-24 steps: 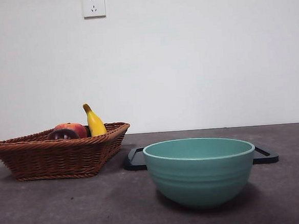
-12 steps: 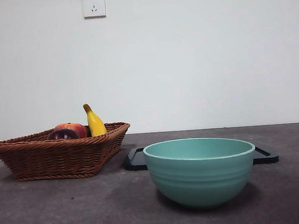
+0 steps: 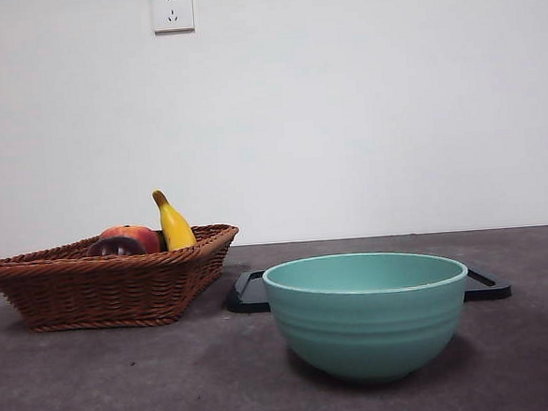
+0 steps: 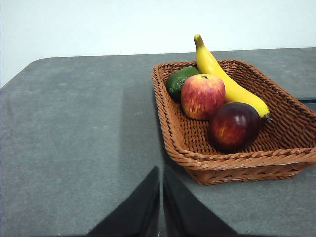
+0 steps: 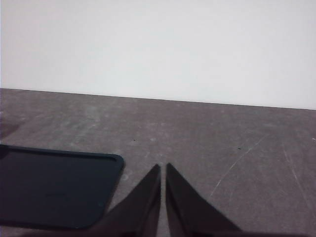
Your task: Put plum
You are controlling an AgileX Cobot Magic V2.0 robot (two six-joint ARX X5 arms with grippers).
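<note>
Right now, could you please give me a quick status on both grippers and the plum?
Left gripper shut, short of the basket. Right gripper shut, near the black tray. Plum in the basket, beside the apple and the banana. Nothing over it.

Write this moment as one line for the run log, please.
plum: in basket, untouched | left gripper: shut, short of basket | right gripper: shut, beside tray

Plain white wall with a socket high up; dark grey table below
</note>
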